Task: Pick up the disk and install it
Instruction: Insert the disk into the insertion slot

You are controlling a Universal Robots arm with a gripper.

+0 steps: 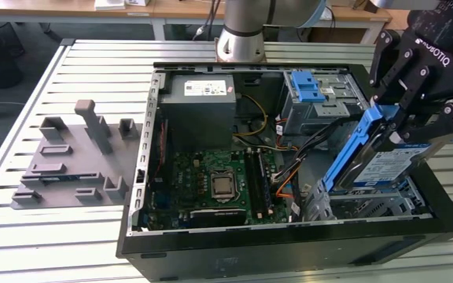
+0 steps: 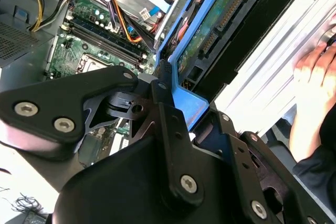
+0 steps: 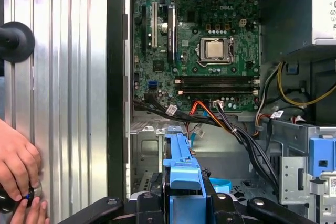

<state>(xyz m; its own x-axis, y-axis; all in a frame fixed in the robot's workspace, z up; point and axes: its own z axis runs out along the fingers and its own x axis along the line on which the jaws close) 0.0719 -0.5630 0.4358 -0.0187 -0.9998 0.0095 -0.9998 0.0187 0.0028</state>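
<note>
One black gripper pinches the disk near its upper end, jaws clamped on the blue carrier frame. The disk hangs tilted on edge over the open computer case. Its lower end reaches the metal drive cage in the case's corner, on the exterior view's right of the motherboard. A person's hand is at the slatted table just outside the case wall. A grey fixture block lies beside the case's other side.

Lettering stands on the pincer, the motherboard and the disk.
</note>
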